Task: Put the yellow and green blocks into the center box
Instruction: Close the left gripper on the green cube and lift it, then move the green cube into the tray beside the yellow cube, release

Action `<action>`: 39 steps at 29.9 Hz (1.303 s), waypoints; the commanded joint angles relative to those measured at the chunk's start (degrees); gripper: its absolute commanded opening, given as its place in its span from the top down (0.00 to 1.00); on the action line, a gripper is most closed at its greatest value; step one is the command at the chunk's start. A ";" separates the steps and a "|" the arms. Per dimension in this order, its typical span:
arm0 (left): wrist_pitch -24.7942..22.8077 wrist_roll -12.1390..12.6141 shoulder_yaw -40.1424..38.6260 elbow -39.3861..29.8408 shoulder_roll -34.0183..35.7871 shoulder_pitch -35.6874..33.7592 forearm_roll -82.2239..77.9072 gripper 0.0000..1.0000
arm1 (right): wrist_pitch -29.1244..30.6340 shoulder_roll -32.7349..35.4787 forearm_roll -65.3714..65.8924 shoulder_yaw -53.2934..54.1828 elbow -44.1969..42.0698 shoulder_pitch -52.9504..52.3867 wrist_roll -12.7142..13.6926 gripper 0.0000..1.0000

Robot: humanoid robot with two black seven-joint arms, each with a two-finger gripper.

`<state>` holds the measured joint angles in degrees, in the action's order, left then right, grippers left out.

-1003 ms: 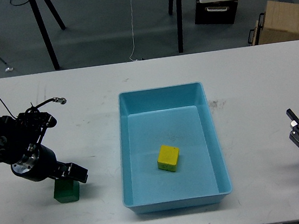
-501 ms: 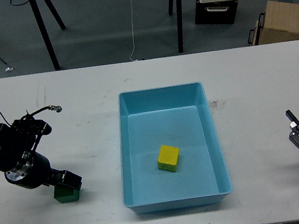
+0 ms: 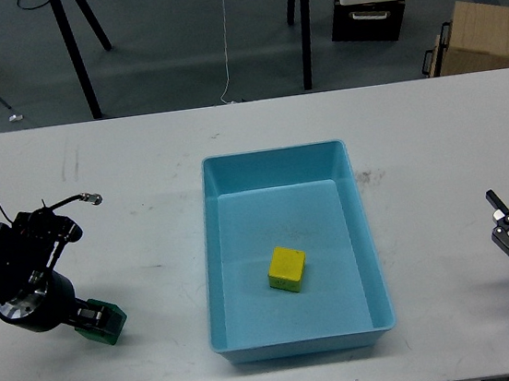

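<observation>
A yellow block (image 3: 286, 269) lies inside the blue center box (image 3: 372, 260), a little below its middle. A green block (image 3: 106, 326) is at the table's front left, tilted and partly hidden. My left gripper (image 3: 90, 316) is at its left side and looks shut on it, just off the table top. My right gripper (image 3: 506, 229) is open and empty near the table's right edge, far from both blocks.
The white table (image 3: 140, 167) carries only the box and the blocks. A thin cable with a small plug (image 3: 94, 199) sticks out from my left arm. Behind the table stand stand legs, a black and white case and a cardboard box.
My left arm has pulled back to the left. The green block has shifted left with the gripper and now sits tilted. The right gripper has barely moved.
</observation>
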<state>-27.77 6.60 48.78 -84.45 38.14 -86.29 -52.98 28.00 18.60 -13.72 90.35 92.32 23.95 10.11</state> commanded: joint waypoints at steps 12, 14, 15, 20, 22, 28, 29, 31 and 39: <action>-0.23 -2.11 -7.39 -0.28 -8.93 -21.53 15.96 1.00 | 0.00 -0.05 0.01 0.00 0.06 0.04 0.00 0.00; -0.23 -2.81 -6.77 -0.02 -16.04 -24.62 17.73 1.00 | 0.00 -0.05 0.09 0.00 -0.03 0.04 -0.09 0.00; -0.23 -2.99 -6.51 0.25 -18.95 -25.24 17.99 1.00 | 0.00 -0.05 0.18 0.00 -0.03 0.04 0.00 0.00; -0.23 -3.78 -5.54 0.78 -31.79 -26.83 18.35 1.00 | 0.00 -0.05 0.45 0.70 -0.03 0.31 -0.09 0.00; -0.23 -3.78 -4.84 0.86 -34.70 -26.83 18.26 1.00 | 0.00 -0.05 0.45 1.05 -0.03 0.74 -0.09 0.00; -0.23 -3.96 -4.66 4.11 -38.14 -24.81 18.35 0.84 | 0.00 -0.05 0.45 1.23 0.06 1.27 -0.09 0.00; -0.23 -4.05 -4.66 4.38 -38.14 -24.55 18.35 0.75 | 0.00 -0.05 0.45 1.15 0.06 1.45 -0.09 0.00; -0.23 -4.48 -4.66 5.25 -38.14 -23.85 18.35 0.61 | 0.00 -0.05 0.45 0.97 0.06 1.45 -0.09 0.00; -0.23 -5.10 -4.66 11.23 -38.14 -18.22 18.35 0.33 | 0.00 -0.05 0.45 1.32 0.06 1.80 -0.09 0.00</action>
<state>-28.00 1.54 44.17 -75.20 0.00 -105.88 -34.64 28.00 18.51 -13.25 91.56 92.38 25.53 10.02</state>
